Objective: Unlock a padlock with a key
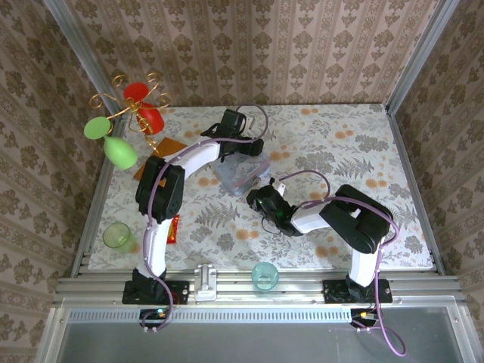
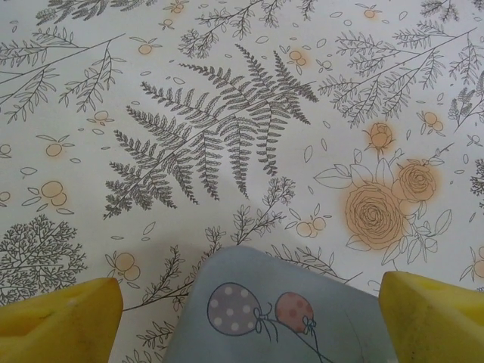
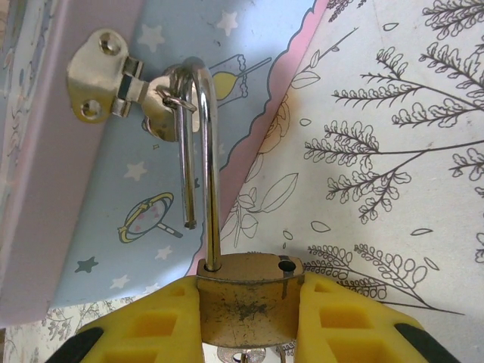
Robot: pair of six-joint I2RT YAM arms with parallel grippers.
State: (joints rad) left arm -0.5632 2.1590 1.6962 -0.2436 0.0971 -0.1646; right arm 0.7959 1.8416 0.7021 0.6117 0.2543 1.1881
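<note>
two yellow fingers of the right claw [image 3: 247, 306] pinch the padlock [image 3: 246, 291] by its brass body, just off the edge of the tin [image 3: 98, 197]. its shackle [image 3: 208, 151] stands sprung: the long leg sits in the body, the short leg hangs free of its hole, and the bend is hooked through the hasp [image 3: 113, 83] on the tin. so the lock looks open but not off. a silvery bit below the body may be the key; i cannot tell. the left claw [image 2: 248, 321] gapes wide astride a corner of the tin, gripping nothing. the risk: with the tin unheld, a pull on the lock would likely drag it across the cloth [image 3: 393, 151] rather than unhook it. a push toward the tin would not click the shackle shut.
</note>
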